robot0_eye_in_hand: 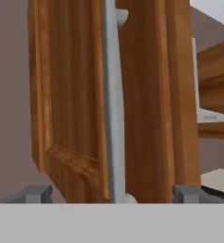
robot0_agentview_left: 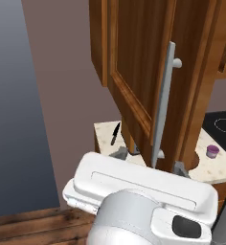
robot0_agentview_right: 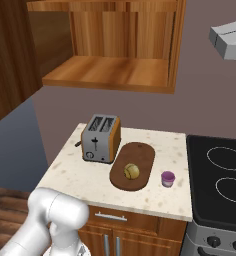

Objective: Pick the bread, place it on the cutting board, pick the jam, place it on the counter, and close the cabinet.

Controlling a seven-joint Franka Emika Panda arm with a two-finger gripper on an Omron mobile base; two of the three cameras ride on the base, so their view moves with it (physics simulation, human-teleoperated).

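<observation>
Two grey fingertips of the gripper [robot0_eye_in_hand: 112, 193] stand wide apart, with the silver handle [robot0_eye_in_hand: 113, 99] of the open cabinet [robot0_eye_in_hand: 71, 109] door rising between them, nothing clamped. From the right base camera, the bare cabinet shelf hangs above the counter [robot0_agentview_right: 75, 175], where the bread [robot0_agentview_right: 131, 171], a lumpy golden bun, sits on the dark cutting board [robot0_agentview_right: 140, 155]; the purple jam [robot0_agentview_right: 168, 178] stands just right of it, the toaster [robot0_agentview_right: 101, 138] left.

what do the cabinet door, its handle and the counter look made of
Cabinet door: medium-brown wood, visible grain, slight sheen. Handle: smooth silver bar, probably brushed metal. Counter: cream speckled slab, looks like polished stone, though the rendering leaves that open.
</observation>
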